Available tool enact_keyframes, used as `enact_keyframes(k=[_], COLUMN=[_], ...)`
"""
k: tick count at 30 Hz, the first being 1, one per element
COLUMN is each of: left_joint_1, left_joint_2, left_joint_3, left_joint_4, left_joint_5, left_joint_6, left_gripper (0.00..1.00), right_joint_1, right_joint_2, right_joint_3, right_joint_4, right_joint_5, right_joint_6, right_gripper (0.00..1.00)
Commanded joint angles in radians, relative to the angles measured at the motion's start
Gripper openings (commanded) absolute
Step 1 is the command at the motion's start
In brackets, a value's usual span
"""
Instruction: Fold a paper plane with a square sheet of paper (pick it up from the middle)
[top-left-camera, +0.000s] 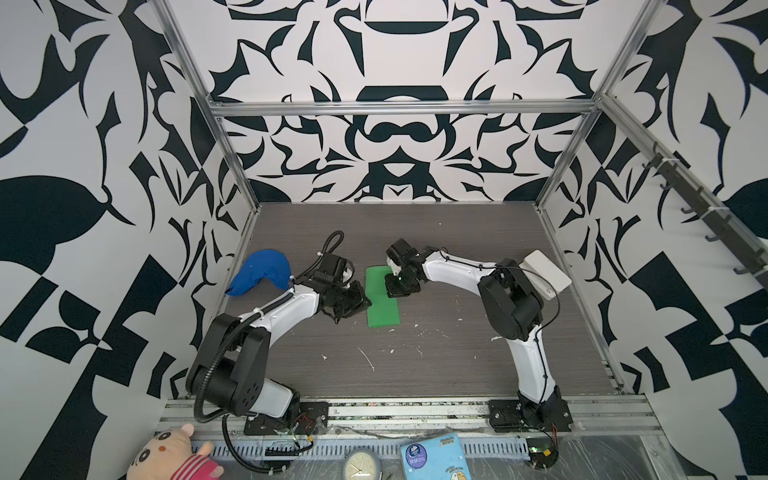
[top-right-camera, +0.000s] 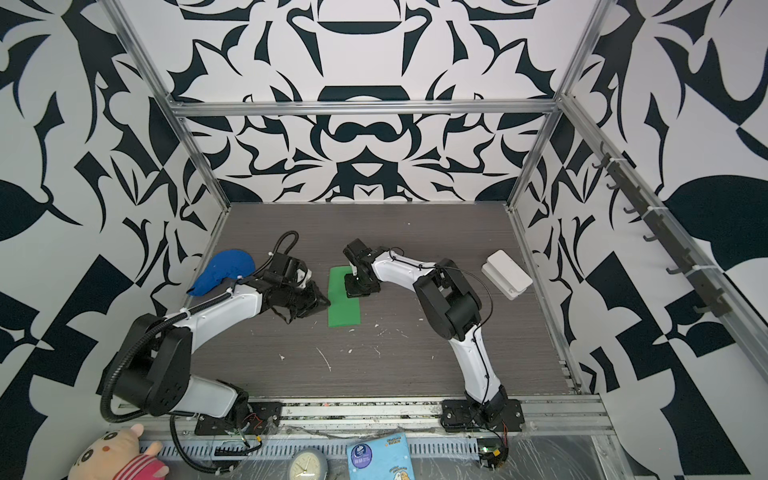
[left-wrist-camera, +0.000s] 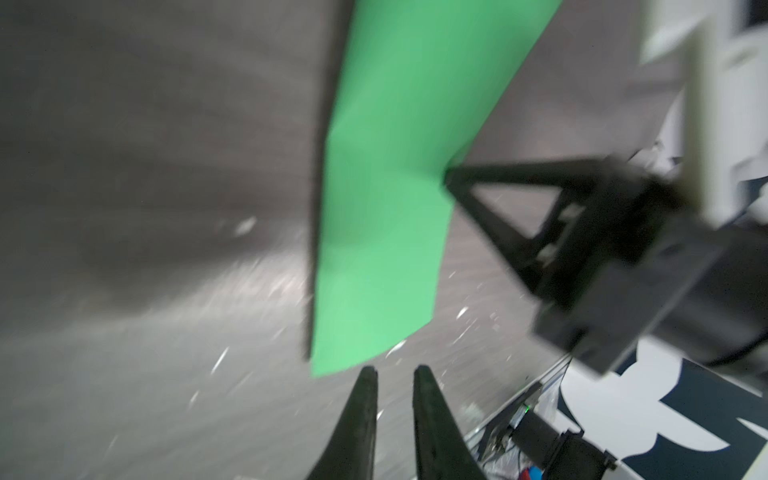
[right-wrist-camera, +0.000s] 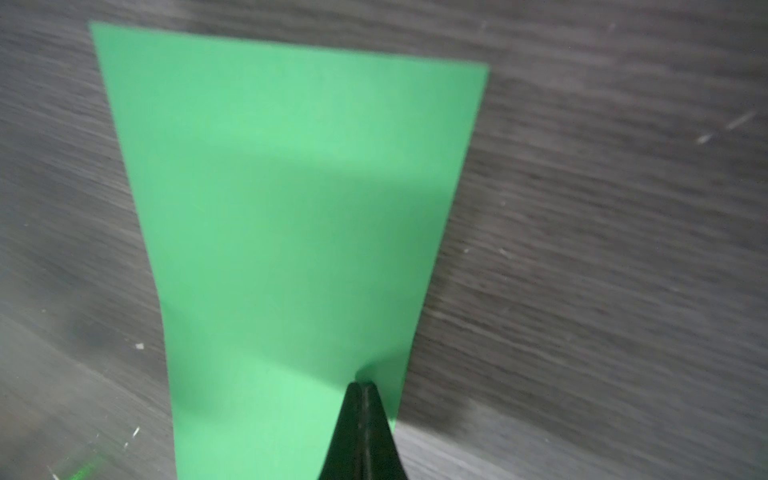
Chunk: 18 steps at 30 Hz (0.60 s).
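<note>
Lying lengthwise front-to-back: the green paper (top-left-camera: 382, 311).

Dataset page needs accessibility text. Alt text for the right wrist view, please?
A green sheet of paper, seen as a long rectangle, lies bent on a dark wood-grain table. The right gripper, shut, rests its tips on the paper close to one long edge. The picture is slightly blurred.
</note>
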Motion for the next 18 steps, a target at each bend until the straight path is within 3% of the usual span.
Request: enact_keyframes(k=[1, 8, 18], left_joint_1=[0.015, 0.076, 0.154], left_joint_2=[0.109, 0.290, 0.483], left_joint_3=[0.058, 0.179, 0.349], left_joint_4=[0.101, 0.194, 0.095], left_joint_5=[-0.002, 0.107, 0.131], left_joint_6=[-0.004, 0.032, 0.163], left_gripper=[0.17, 0.15, 0.12], right_joint_1=[-0.013, -0.013, -0.013], right_joint_2=[0.114, 0.103, 0.116], right_joint_3=[-0.068, -0.090, -0.087], right_joint_4=[-0.115, -0.114, -0.118], right_joint_5=[0.149, 0.147, 0.153], right_joint_6=[-0.001, -0.003, -0.004], right_gripper=[0.00, 0.00, 0.00])
